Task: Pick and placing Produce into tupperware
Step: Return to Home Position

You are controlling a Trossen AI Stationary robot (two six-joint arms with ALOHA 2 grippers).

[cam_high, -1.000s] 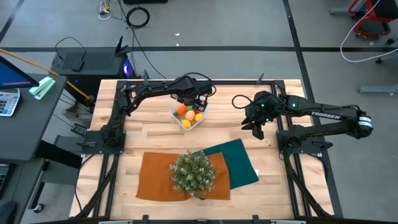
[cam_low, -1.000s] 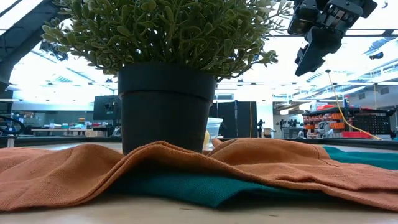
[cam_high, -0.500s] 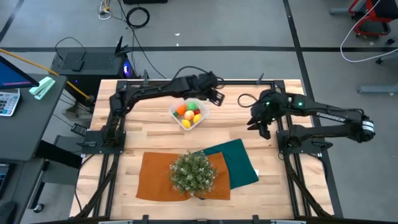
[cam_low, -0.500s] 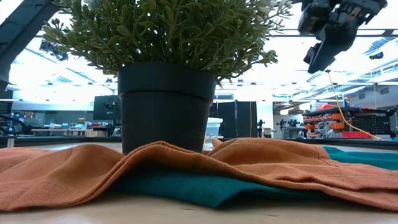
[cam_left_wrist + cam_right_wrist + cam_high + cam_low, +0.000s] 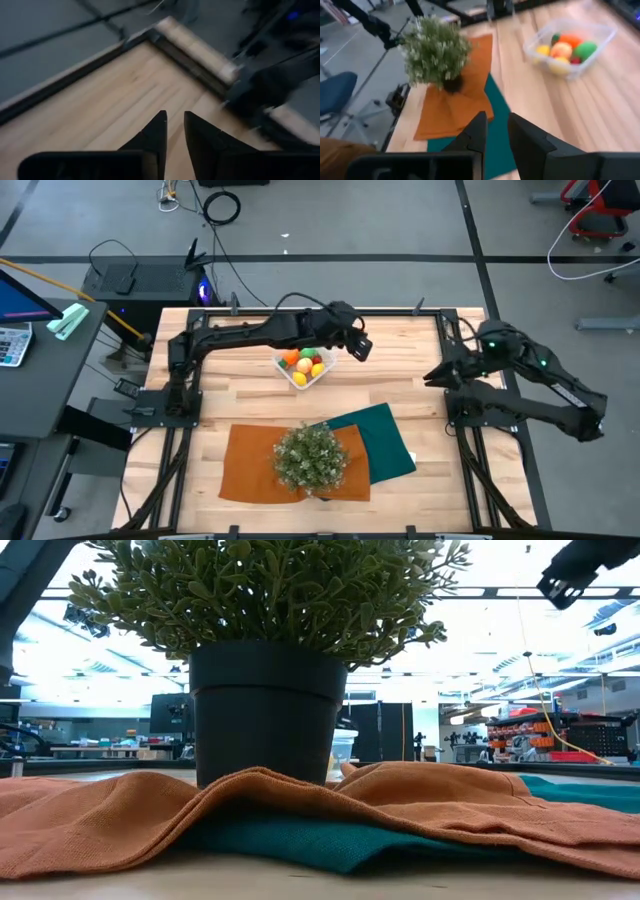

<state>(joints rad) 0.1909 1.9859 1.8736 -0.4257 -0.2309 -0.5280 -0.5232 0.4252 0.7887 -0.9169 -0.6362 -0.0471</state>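
Observation:
The clear tupperware stands on the wooden table, left of its middle and toward the far edge. It also shows in the right wrist view. The produce lies inside it: orange, green, red, yellow and peach-pink pieces. My left gripper hangs above the table just right of the tupperware, shut and empty. My right gripper is raised near the table's right edge, shut and empty, pointing toward the table's left. It shows high in the low view.
A bushy potted plant stands on an orange cloth near the front edge. A dark green cloth lies partly under the orange one on its right. Bare wood lies between the tupperware and my right arm.
My left gripper has gone from above the tupperware toward the table's right edge. My right gripper has drawn back toward the table's right edge and risen. The tupperware and produce have stayed where they were.

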